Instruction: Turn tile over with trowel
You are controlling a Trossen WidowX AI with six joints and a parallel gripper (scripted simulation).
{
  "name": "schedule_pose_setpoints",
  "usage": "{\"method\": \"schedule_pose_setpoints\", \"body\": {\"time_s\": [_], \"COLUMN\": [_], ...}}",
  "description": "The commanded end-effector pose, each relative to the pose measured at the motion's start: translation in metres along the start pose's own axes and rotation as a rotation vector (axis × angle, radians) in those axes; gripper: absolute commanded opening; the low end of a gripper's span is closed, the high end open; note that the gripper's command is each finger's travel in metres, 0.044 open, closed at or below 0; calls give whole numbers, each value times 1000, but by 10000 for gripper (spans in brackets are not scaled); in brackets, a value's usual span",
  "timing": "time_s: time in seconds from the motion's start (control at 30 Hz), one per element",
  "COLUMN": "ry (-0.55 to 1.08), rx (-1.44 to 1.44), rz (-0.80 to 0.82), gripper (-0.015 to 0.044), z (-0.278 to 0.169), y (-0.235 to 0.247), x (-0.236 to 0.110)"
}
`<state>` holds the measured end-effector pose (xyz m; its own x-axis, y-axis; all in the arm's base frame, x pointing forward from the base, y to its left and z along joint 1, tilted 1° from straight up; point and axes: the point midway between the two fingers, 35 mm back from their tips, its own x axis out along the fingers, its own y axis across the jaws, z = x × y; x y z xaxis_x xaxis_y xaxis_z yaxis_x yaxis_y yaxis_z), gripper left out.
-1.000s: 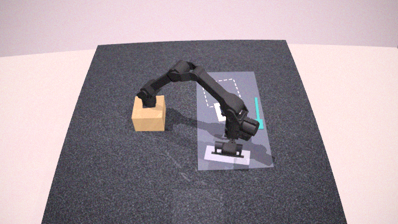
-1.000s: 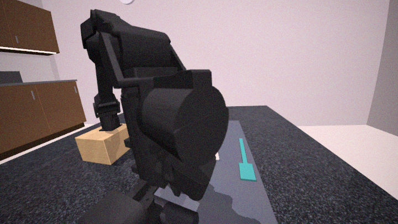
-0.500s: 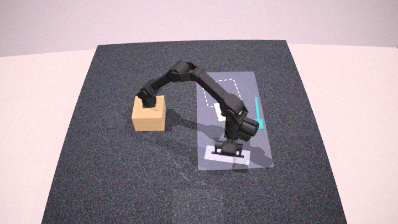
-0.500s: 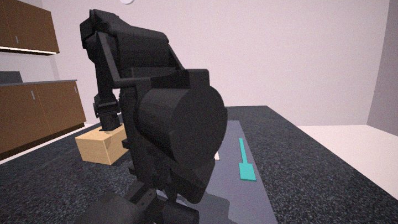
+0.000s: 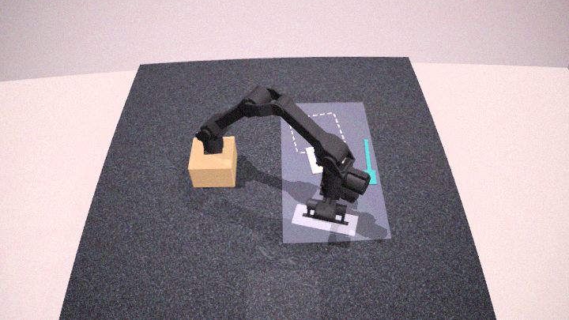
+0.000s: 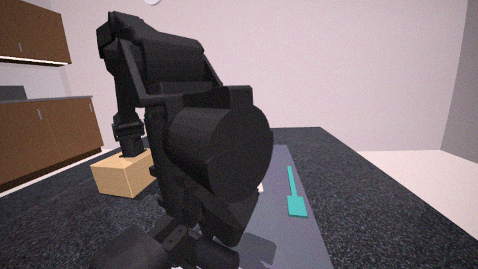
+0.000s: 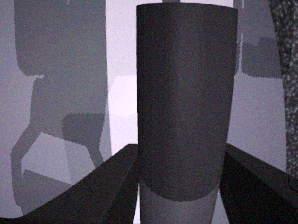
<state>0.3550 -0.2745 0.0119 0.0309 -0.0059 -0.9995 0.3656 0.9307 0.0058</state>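
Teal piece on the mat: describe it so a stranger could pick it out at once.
On the dark table top lies a grey mat; look along its long edge farthest from the tan box. There lies the teal piece, a thin flat strip ending in a wider square, the only coloured thing beside the white tile.

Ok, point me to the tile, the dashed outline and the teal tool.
tile (image 5: 314,165), top view, on its white near end.
dashed outline (image 5: 339,126), top view, on its right side.
teal tool (image 6: 296,206), exterior view, on its wide flat end.
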Motion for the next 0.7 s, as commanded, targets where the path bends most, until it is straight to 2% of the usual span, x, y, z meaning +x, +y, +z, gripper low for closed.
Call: {"method": "schedule_pose_setpoints", "body": {"time_s": [0.0, 0.67], "ry": [1, 0], "rx": [100, 687], "rz": [-2, -2], "gripper": [130, 130], "z": [0, 0], "y": [1, 1], "x": [2, 2]}}
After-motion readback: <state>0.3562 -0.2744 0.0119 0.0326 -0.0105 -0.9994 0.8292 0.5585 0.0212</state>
